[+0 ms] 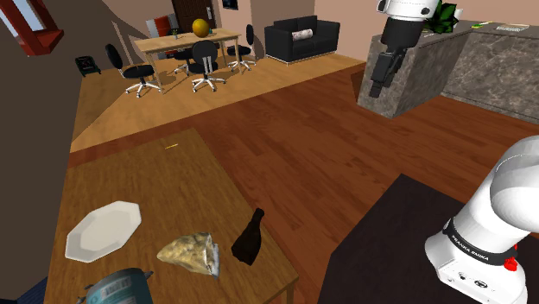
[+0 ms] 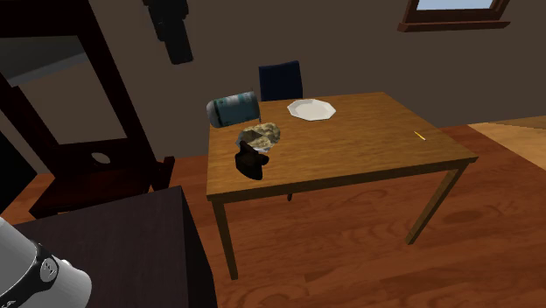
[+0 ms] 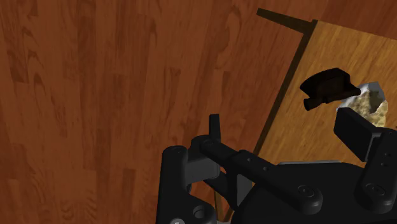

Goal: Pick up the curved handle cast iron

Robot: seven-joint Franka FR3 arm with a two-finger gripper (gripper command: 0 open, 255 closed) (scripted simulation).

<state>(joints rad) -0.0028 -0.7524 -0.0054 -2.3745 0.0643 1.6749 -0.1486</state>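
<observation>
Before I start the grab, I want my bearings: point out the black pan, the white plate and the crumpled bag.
Black pan [image 1: 247, 245]: shoulder view, its wide lower body.
White plate [image 1: 102, 231]: shoulder view, its centre.
Crumpled bag [image 1: 188, 252]: shoulder view, its middle.

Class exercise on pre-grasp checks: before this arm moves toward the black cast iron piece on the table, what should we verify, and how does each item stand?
1. Jaws open: ok; the gripper has them apart.
2. Black cast iron piece in sight: ok, near the table edge.
3. Gripper above the piece: not ok; it hangs high over the floor, beside the table.
4. Free space around the piece: cannot tell; the crumpled bag lies right beside it, contact unclear.
5. Handle direction: cannot tell.
</observation>
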